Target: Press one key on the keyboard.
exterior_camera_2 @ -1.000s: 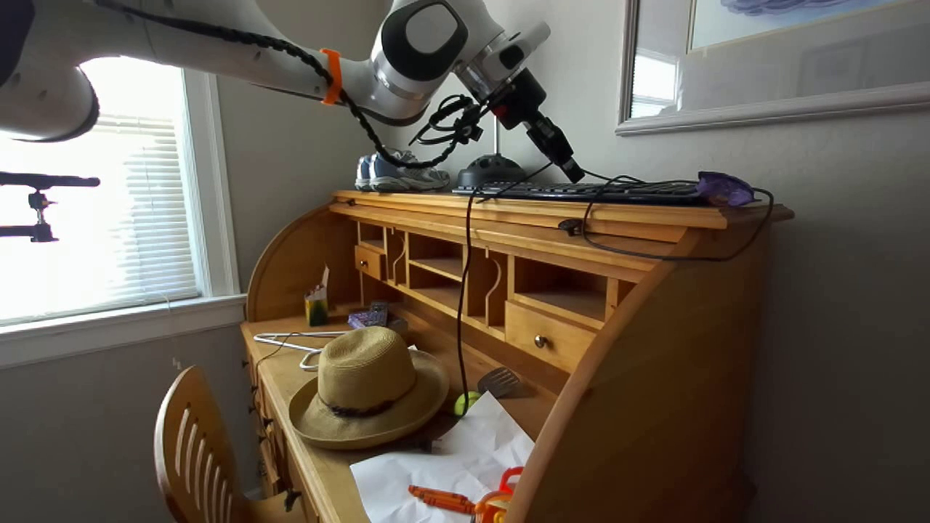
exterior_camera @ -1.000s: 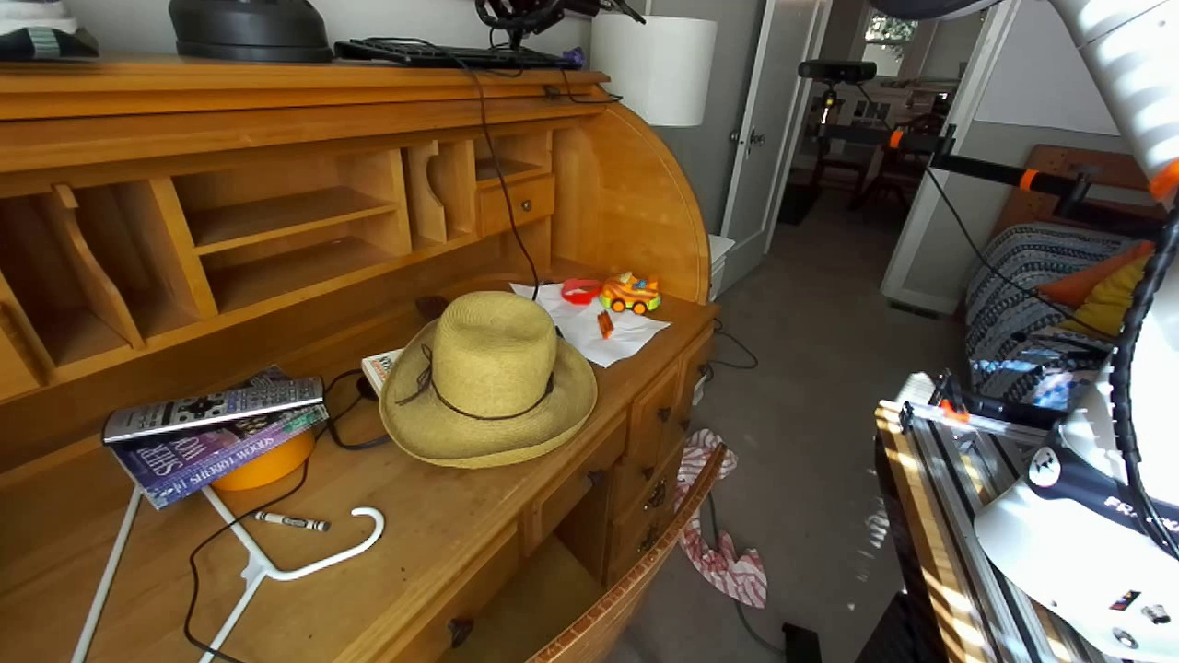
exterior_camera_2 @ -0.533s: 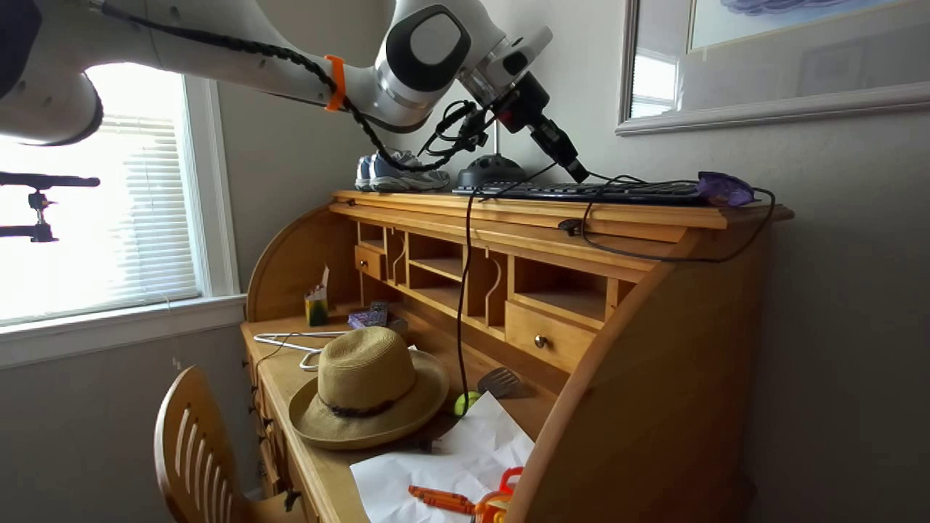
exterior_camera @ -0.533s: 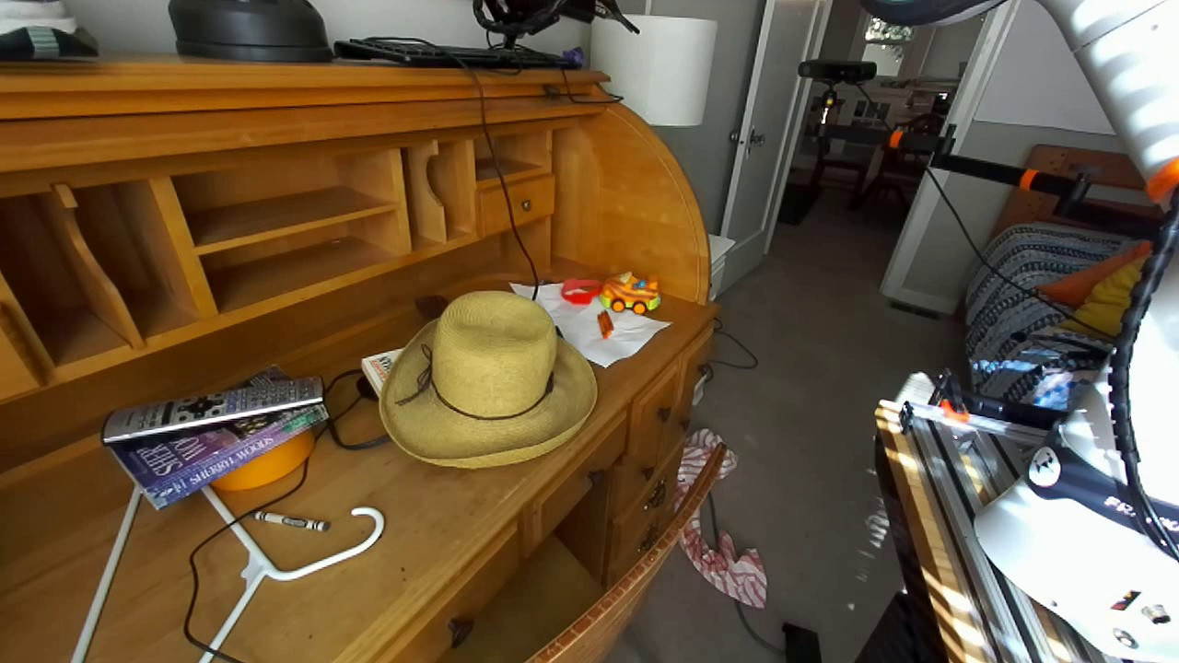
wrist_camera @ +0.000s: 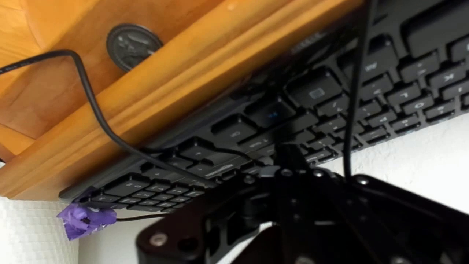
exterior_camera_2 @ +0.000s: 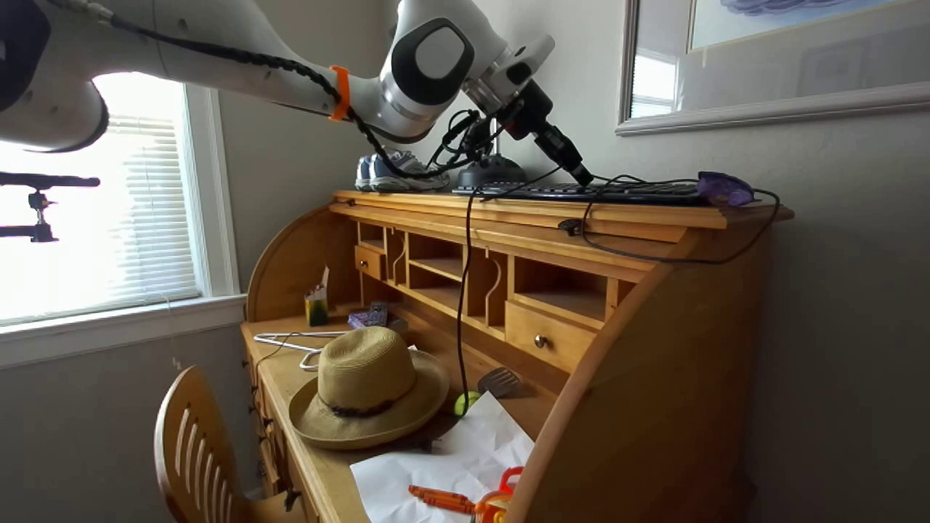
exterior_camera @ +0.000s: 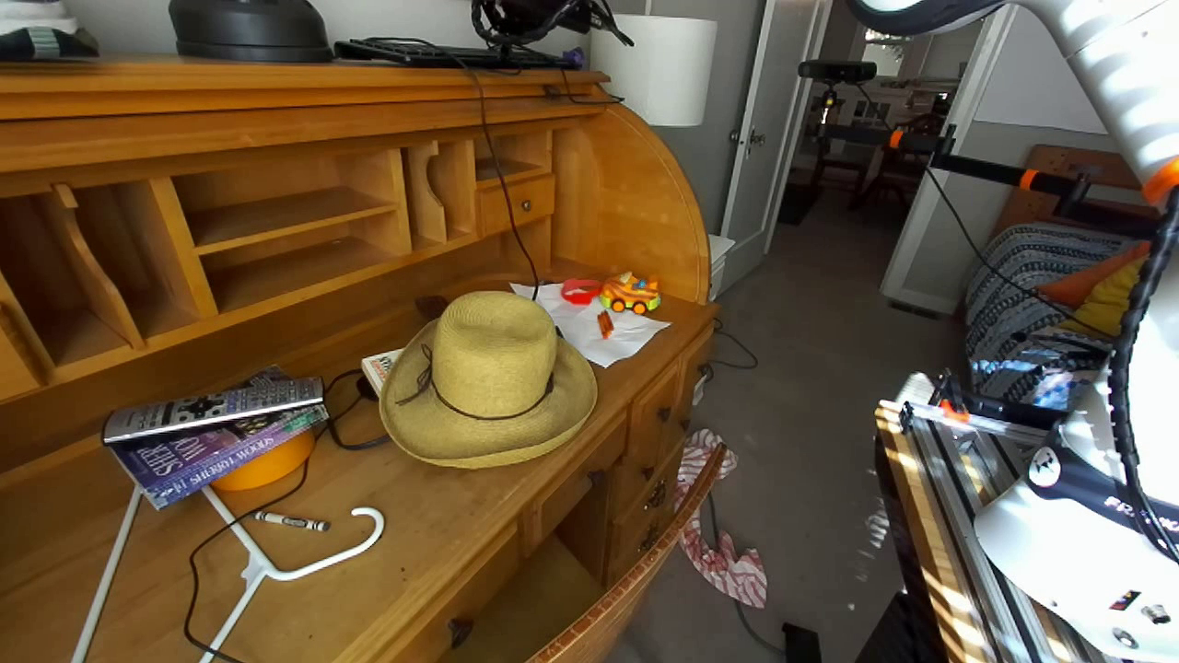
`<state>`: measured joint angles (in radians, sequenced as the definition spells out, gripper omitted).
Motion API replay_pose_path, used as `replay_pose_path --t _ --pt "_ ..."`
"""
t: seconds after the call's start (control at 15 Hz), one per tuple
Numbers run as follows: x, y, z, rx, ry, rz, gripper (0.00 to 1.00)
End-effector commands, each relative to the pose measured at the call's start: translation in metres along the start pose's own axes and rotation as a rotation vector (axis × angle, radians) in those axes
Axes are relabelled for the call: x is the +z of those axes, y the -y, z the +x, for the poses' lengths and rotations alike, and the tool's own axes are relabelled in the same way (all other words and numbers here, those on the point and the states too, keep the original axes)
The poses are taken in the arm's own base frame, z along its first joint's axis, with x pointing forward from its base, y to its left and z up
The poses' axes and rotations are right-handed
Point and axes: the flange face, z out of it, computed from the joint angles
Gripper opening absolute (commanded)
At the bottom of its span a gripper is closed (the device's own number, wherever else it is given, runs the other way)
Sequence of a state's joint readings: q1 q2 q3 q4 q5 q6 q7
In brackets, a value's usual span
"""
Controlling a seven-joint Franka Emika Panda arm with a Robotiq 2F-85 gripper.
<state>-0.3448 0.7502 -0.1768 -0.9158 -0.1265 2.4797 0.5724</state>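
Judged the approach nearly done, with the press probably left to make. Held the Robotiq gripper [exterior_camera_2: 584,180] right at the black keyboard [wrist_camera: 263,113] lying along the top of the roll-top desk [exterior_camera_2: 676,370], with jaws together, seemingly on nothing. Could not tell contact from a slight gap, so could not call the press made. Counted one each of gripper, keyboard, desk, straw hat [exterior_camera: 493,368], white coat hanger [exterior_camera: 261,566], toy car [exterior_camera: 631,293], tennis ball [exterior_camera_2: 473,399] and crayon box [exterior_camera_2: 317,311], plus two sneakers [exterior_camera_2: 378,174].
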Motion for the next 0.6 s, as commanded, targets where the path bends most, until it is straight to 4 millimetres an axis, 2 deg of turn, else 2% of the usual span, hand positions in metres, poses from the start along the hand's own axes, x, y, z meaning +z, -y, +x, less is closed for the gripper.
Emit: replay_pose_path --t 0.0,0.53 --pt "0.0061 -0.0007 0.0006 0.031 -0.022 0.030 0.00" --pt "0.0114 -0.0016 -0.0056 -0.009 0.002 0.001 0.00"
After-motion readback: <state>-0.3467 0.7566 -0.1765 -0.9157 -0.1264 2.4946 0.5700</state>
